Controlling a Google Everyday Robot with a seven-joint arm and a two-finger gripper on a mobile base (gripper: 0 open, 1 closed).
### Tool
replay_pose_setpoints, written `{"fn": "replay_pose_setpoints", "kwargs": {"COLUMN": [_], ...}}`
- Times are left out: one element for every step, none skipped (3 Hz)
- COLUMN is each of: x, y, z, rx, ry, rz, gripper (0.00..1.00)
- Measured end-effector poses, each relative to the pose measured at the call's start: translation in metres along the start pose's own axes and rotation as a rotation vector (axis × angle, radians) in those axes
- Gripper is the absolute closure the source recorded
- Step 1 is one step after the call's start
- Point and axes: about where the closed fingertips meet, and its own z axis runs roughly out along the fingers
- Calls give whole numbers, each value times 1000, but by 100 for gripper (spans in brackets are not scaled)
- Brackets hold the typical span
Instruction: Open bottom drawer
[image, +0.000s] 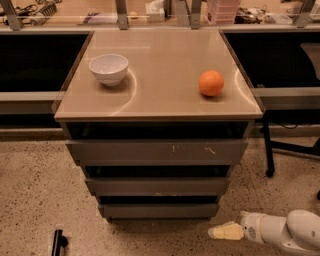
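Note:
The bottom drawer (159, 210) is the lowest and narrowest of three grey fronts in a small cabinet. Its plain flat front is closed, flush under the middle drawer (158, 186). The widest top drawer (157, 151) has pale scratches. My gripper (224, 231), with pale yellow fingertips on a white arm, is low near the floor at the lower right. It sits just right of and slightly below the bottom drawer's right end, pointing left, apart from the front.
A white bowl (108, 68) and an orange (211, 83) sit on the tan cabinet top (160, 70). A black object (58, 241) lies on the speckled floor at lower left. A dark leg with a caster (269, 155) stands right of the cabinet.

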Motion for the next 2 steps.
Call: {"fn": "replay_pose_setpoints", "kwargs": {"x": [0,8], "y": [0,-10], "z": [0,22], "rx": [0,-52], "ry": [0,-2], "rz": [0,39], "gripper": [0,0]}}
